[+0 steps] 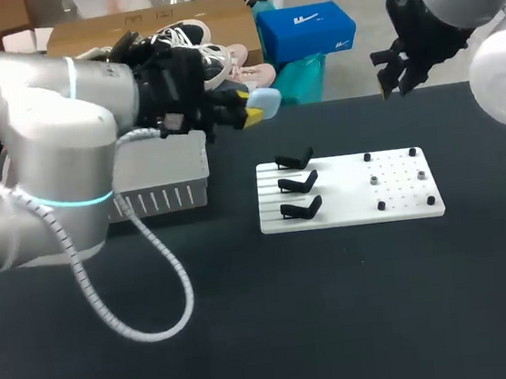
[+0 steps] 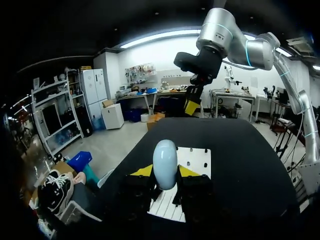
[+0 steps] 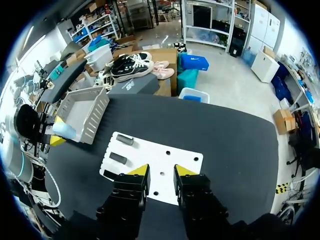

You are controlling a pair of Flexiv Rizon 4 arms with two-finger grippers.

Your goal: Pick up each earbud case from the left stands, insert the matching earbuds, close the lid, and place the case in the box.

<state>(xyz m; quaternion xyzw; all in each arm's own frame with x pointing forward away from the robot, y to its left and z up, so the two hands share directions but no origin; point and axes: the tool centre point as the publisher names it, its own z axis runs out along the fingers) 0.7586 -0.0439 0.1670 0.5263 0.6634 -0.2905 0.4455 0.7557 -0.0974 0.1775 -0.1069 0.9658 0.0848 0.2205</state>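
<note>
Pale-blue earbud case — clenched in the left claw beside the grey box; right claw released — above the bench's far edge.

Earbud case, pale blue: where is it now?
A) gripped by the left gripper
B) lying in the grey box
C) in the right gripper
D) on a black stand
A: the earbud case stands between the left gripper's yellow tips, touched from both sides; the right gripper is open and empty.
</note>
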